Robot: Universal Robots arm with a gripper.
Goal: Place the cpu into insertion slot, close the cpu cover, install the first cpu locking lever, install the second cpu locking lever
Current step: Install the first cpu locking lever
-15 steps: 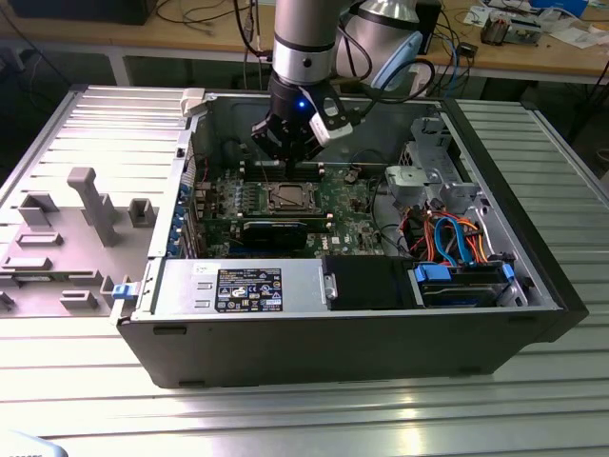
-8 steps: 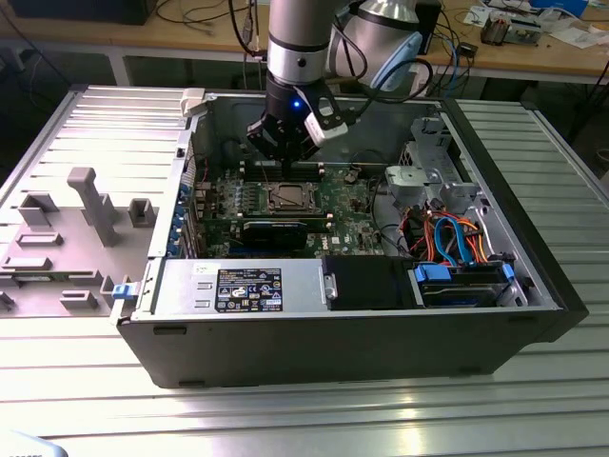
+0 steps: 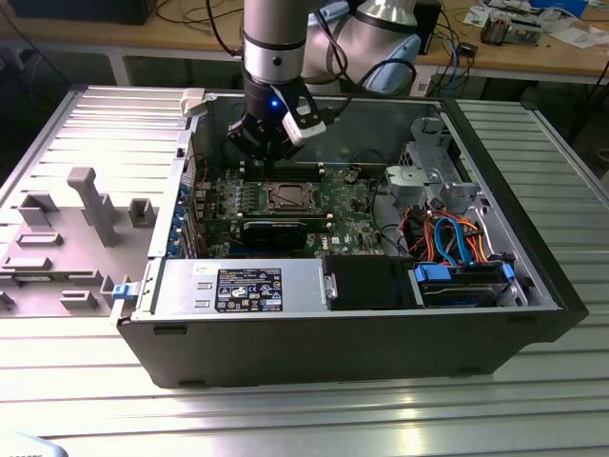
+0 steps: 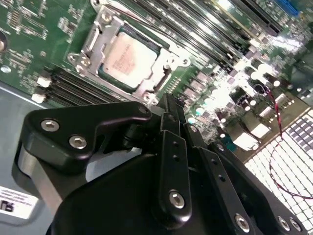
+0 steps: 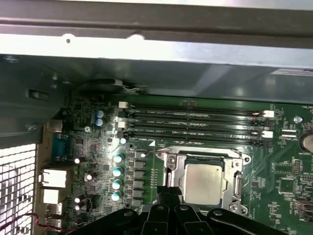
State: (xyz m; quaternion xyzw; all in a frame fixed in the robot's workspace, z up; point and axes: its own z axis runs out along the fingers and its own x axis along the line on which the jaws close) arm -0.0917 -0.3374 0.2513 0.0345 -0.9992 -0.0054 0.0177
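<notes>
— Where does the cpu (image 5: 204,183) sit?

— In the insertion slot (image 5: 171,171) on the green motherboard (image 5: 146,161), its dull silver top showing through the window of the cpu cover (image 4: 100,41), which lies flat over it. The second wrist view shows faint print on the chip, too blurred to read.

— And the hand?

— The hand (image 4: 168,105) hangs just above the board, close beside the socket (nearer the memory slots (image 5: 195,120) in the exterior view). Its black fingers (image 4: 171,147) stand together, with nothing between them.

— Any labels?

— A black label plate (image 3: 249,288) with white print lies on the grey housing at the front of the computer case (image 3: 333,352); the writing is too small to make out. The case lies open on the ribbed metal surface (image 3: 285,419)
</notes>
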